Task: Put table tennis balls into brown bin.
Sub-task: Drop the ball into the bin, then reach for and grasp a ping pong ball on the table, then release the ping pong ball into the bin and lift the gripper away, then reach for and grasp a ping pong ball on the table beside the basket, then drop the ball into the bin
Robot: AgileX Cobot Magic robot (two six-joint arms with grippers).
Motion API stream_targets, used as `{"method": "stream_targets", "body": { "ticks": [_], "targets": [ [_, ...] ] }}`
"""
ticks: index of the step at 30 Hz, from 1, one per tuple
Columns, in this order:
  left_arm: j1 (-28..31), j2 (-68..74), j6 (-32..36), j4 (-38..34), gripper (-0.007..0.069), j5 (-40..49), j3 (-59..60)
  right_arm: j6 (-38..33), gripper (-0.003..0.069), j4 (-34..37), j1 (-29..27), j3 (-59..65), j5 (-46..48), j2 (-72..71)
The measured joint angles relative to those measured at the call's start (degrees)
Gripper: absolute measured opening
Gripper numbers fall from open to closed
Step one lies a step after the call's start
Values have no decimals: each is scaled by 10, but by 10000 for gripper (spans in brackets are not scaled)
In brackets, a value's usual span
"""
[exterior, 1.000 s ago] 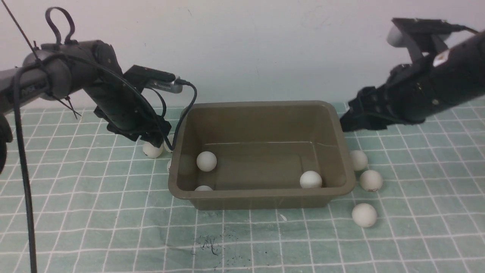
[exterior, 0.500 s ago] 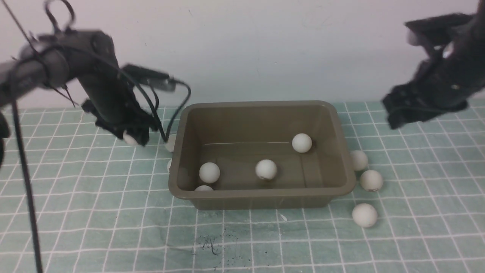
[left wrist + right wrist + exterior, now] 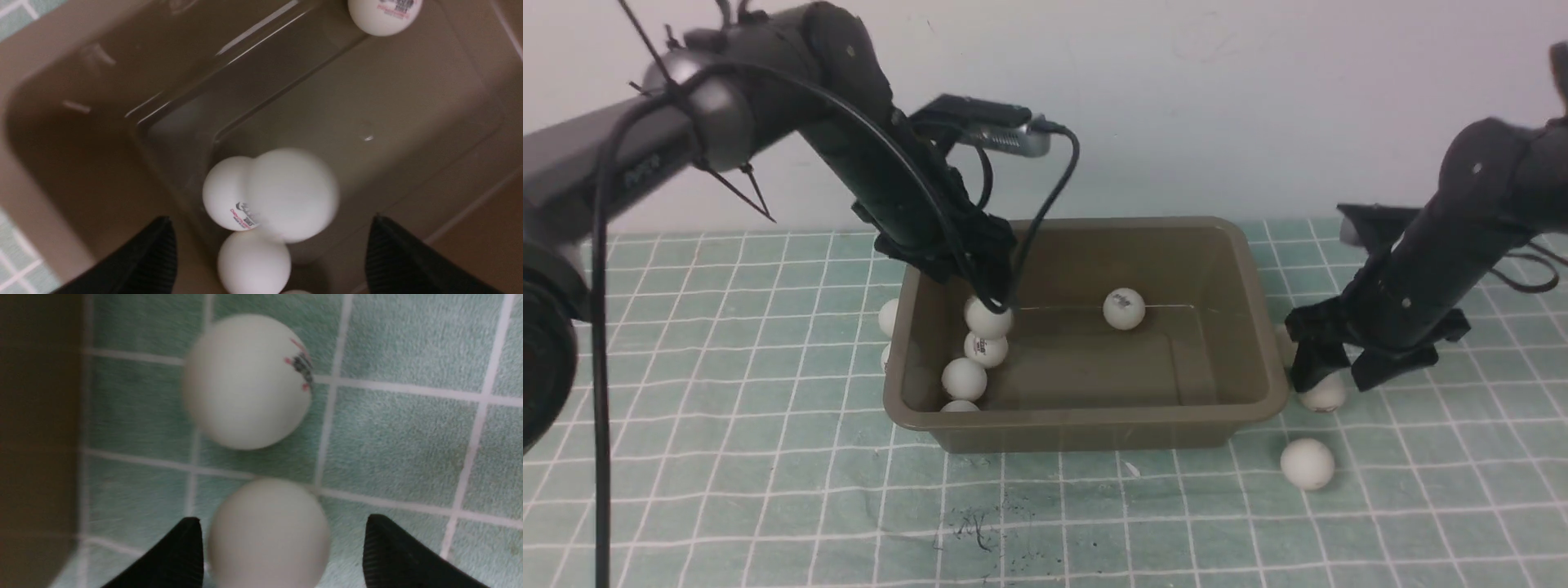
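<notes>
The left gripper (image 3: 968, 282) is held above the left end of the rectangular olive-brown plastic bin (image 3: 1086, 417), its fingers spread and nothing clasped. Beneath it, a blurred white ball (image 3: 292, 195) is seen between the fingers, apart from both, and one logo-marked white ball (image 3: 231, 192) is partly covered by it. Two more matte white balls are seen close by in that end, the nearer one (image 3: 960, 406) partly hidden by the rim. Another printed white ball (image 3: 1124, 309) is set well apart, toward the bin's far wall.

The right gripper (image 3: 1338, 377) is lowered over the green table (image 3: 768, 490), marked with a white grid, just beside the bin's right side. Its fingers are parted around a plain-looking white ball (image 3: 269, 535), which is not gripped; a second ball (image 3: 249, 381) is seen near it. A third ball (image 3: 1307, 464) is placed nearer the camera, and two partly hidden balls (image 3: 888, 317) are found by the bin's left side.
</notes>
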Motion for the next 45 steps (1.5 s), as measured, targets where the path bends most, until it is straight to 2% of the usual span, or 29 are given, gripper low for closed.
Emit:
{"method": "stream_targets", "body": {
  "ticks": [2,3,4,7,9,11,13,15,19,21,22,23,24,29,31,33,34,36,37,38,40,45],
  "targets": [
    [7,-7,-31,25,533,13,-16,2,415,-10,0,0,-2,10],
    [14,-16,-49,45,461,21,-26,5,360,-17,0,0,0,14],
    [21,-22,-58,62,410,24,-32,7,347,-19,0,0,2,14],
    [71,-64,-93,123,79,45,-43,11,359,-27,0,-11,36,-23],
    [84,-73,-95,130,49,57,-42,12,359,-18,0,-15,45,-41],
    [128,-75,-88,127,5,90,-21,-11,359,41,11,-31,46,-115],
    [138,-68,-80,113,5,95,-10,-34,359,64,20,-35,35,-139],
    [145,-41,-45,64,25,97,8,-90,359,110,55,-39,-5,-169],
    [139,12,13,-21,132,87,14,-127,367,139,94,-40,-49,-156],
    [133,39,24,-50,256,80,14,-130,449,137,98,-38,-53,-144],
    [129,51,27,-55,325,79,14,-130,514,131,95,-36,-52,-144],
    [127,56,27,-55,359,78,14,-131,568,127,92,-36,-47,-146],
    [123,68,28,-53,434,77,14,-132,622,120,86,-36,-41,-149],
    [116,93,30,-53,585,63,14,-130,686,97,55,-36,-14,-176],
    [115,101,26,-52,594,56,14,-127,689,91,40,-36,1,-182],
    [113,107,15,-45,558,50,14,-122,683,87,20,-36,22,-183],
    [112,110,6,-40,509,49,14,-119,668,82,12,-36,39,-183],
    [110,110,-13,-15,345,54,14,-115,636,67,-1,-36,57,-182],
    [110,109,-16,-12,332,55,14,-114,631,64,-3,-36,59,-182],
    [110,103,-29,17,350,68,11,-105,584,29,-14,-36,61,-178],
    [111,91,-41,45,353,84,3,-79,541,-8,-27,-36,52,-167],
    [107,26,-33,48,353,87,-31,-18,512,-31,-45,-36,6,-102]
  ]
}}
